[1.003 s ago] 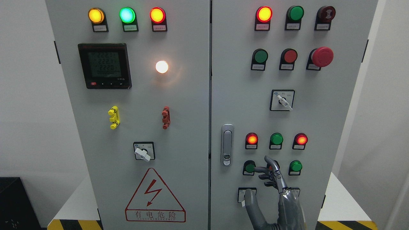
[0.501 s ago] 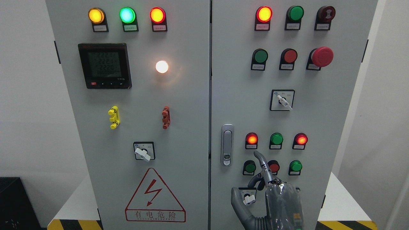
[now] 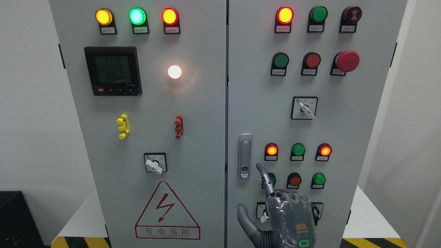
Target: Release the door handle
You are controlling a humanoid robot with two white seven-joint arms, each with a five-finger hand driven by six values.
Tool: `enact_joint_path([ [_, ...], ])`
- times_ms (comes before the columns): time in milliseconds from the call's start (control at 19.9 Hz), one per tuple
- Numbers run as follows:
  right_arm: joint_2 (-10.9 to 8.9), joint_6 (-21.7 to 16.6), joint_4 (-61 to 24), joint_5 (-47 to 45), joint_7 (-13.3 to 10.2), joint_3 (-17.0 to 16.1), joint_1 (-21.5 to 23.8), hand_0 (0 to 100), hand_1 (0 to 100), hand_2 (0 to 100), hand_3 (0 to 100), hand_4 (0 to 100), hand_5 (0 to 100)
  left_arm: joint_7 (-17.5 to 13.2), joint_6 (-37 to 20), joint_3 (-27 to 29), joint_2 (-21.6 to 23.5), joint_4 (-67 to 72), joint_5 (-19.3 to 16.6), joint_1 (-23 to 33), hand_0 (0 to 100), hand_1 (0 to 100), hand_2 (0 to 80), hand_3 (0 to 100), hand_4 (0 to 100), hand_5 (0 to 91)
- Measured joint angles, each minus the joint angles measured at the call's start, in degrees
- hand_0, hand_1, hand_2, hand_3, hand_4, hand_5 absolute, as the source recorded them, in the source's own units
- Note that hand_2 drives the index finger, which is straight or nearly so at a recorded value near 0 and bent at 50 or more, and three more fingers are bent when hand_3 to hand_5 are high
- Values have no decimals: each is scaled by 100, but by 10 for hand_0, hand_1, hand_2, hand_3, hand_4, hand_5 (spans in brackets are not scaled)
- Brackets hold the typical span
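Note:
The silver door handle (image 3: 245, 156) stands upright on the left edge of the right cabinet door (image 3: 255, 86), which is closed. My right hand (image 3: 254, 188) comes up from the bottom edge with its back to the camera. It is just below and to the right of the handle and does not touch it. Its index finger (image 3: 266, 179) points up in front of the lower-left green button (image 3: 273, 179), and the thumb (image 3: 244, 215) sticks out to the left. The other fingers are folded out of sight, and the hand holds nothing. My left arm does not show.
The hand partly covers two selector switches (image 3: 262, 212) low on the right door. Above it are a red button (image 3: 295, 180), a green button (image 3: 319, 179) and lit indicator lamps (image 3: 272, 150). The left door (image 3: 155, 103) carries a meter, a selector switch and a warning triangle.
My right hand has moved left along the lower right door and turned its back to the camera. Its index fingertip has come nearer the handle's lower end.

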Motion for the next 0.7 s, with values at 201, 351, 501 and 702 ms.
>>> enact_joint_path([
  [201,3,46,146,342,2,71,-54,392,292,0,1000,993,993,0,0,0,0,0,0,0,0,0,26,83,13,0],
  [351,5,156,247,499,8,113,-76,393,288,0,1000,992,992,0,0,0,0,0,0,0,0,0,25,83,13,0],
  [501,5,213,347,600,9,143,-96,393,284,0,1000,992,991,0,0,0,0,0,0,0,0,0,26,84,13,0],
  [702,7,238,473,686,14,174,-126,395,281,0,1000,992,991,-1,0,0,0,0,0,0,0,0,26,86,12,0],
])
